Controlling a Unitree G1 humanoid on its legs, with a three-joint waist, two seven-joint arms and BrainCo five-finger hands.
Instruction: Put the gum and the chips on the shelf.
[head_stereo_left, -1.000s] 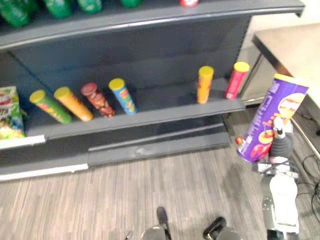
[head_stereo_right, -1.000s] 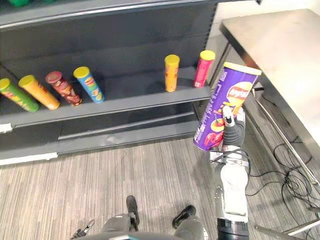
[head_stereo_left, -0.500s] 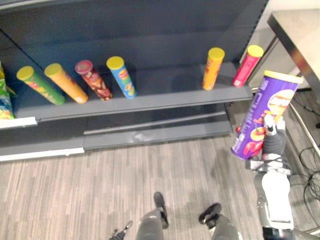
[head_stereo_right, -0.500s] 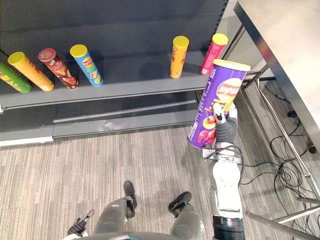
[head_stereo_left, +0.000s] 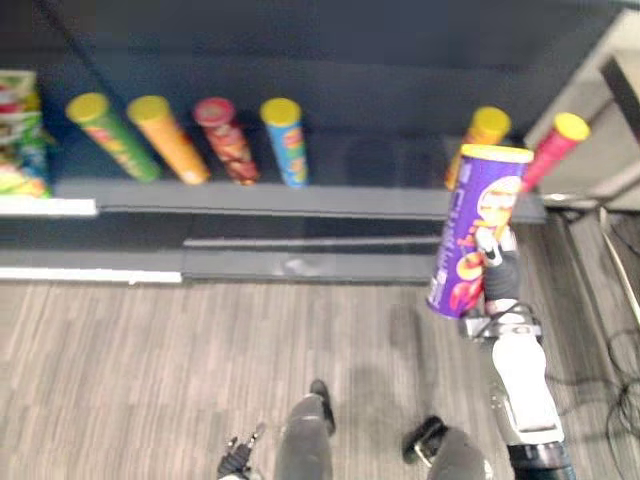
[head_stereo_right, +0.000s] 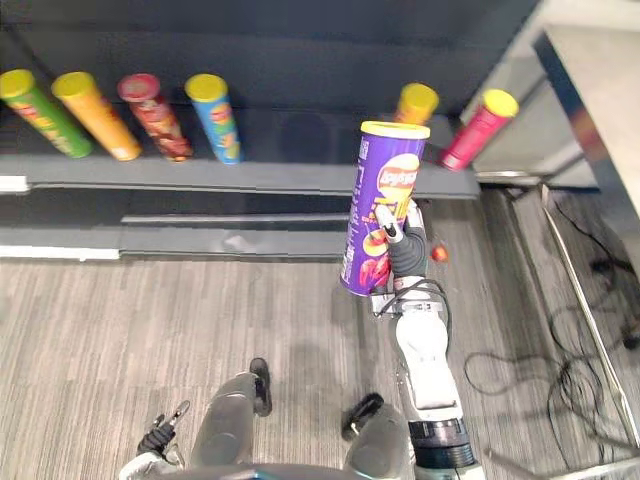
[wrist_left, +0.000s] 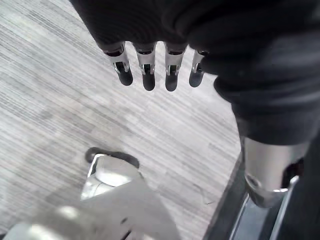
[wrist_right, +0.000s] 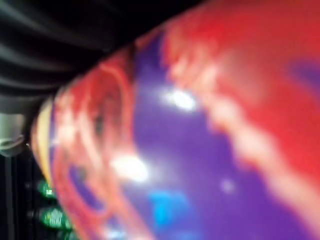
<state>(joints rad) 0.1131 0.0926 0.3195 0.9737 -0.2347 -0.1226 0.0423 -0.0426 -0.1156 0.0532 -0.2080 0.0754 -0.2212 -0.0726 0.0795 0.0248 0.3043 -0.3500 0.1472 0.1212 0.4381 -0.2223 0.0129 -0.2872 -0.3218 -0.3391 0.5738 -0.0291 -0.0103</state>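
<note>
A tall purple chips can (head_stereo_right: 385, 205) with a yellow lid stands nearly upright in the air, and my right hand (head_stereo_right: 405, 250) is shut round its lower part. In the left eye view the purple chips can (head_stereo_left: 475, 230) hangs in front of the low grey shelf board (head_stereo_left: 300, 198), just before an orange-yellow can (head_stereo_left: 487, 125). Very close in the right wrist view, the can's purple and red side (wrist_right: 200, 125) is pressed against the hand. My left hand (wrist_left: 145, 70) hangs low over the floor with relaxed fingers and nothing in it.
On the shelf board lean green (head_stereo_left: 110, 135), orange (head_stereo_left: 168, 138), red (head_stereo_left: 228, 138) and blue (head_stereo_left: 288, 140) cans, with a pink can (head_stereo_left: 555, 150) at the right end. A snack bag (head_stereo_left: 20, 140) sits far left. A grey table (head_stereo_right: 600, 90) stands to the right.
The camera has turned, so the whole picture has shifted. My right hand has carried the purple can left, from beyond the pink can to in front of the orange-yellow one.
</note>
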